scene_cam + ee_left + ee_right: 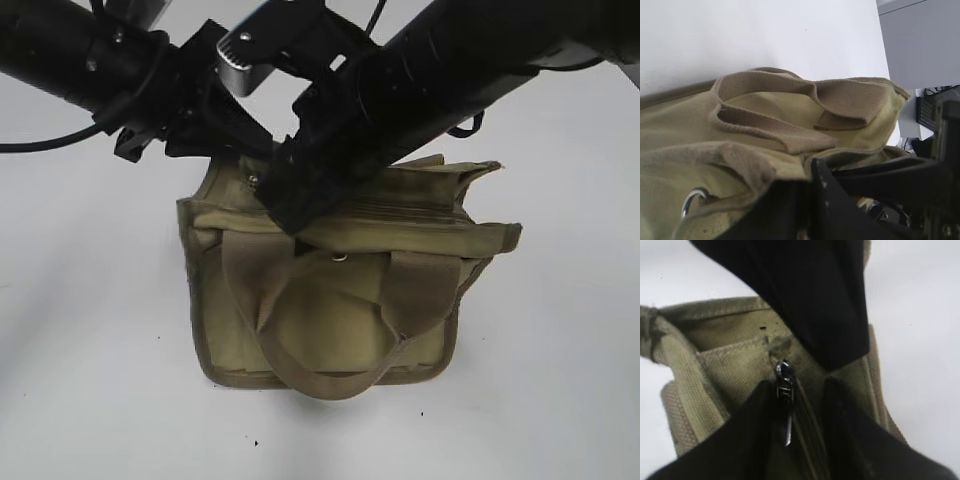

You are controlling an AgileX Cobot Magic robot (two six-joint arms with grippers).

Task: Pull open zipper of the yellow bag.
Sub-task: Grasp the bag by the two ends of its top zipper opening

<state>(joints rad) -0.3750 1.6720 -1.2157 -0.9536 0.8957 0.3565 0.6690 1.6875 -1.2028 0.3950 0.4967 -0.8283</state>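
Zipper (790,425) pull tab hangs mid-frame between my right gripper (799,412) fingers, apart and unclamped, on the yellow bag (330,300) at center; misaligned closing slips off, though my left gripper (805,220) pinches bag fabric.

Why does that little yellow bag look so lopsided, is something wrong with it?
Nothing looks damaged or spilled. The yellow bag sits on the table with its top rim crumpled and its right corner sticking out, while the left gripper pinches the rim. The zipper pull hangs intact between the right gripper's fingers.
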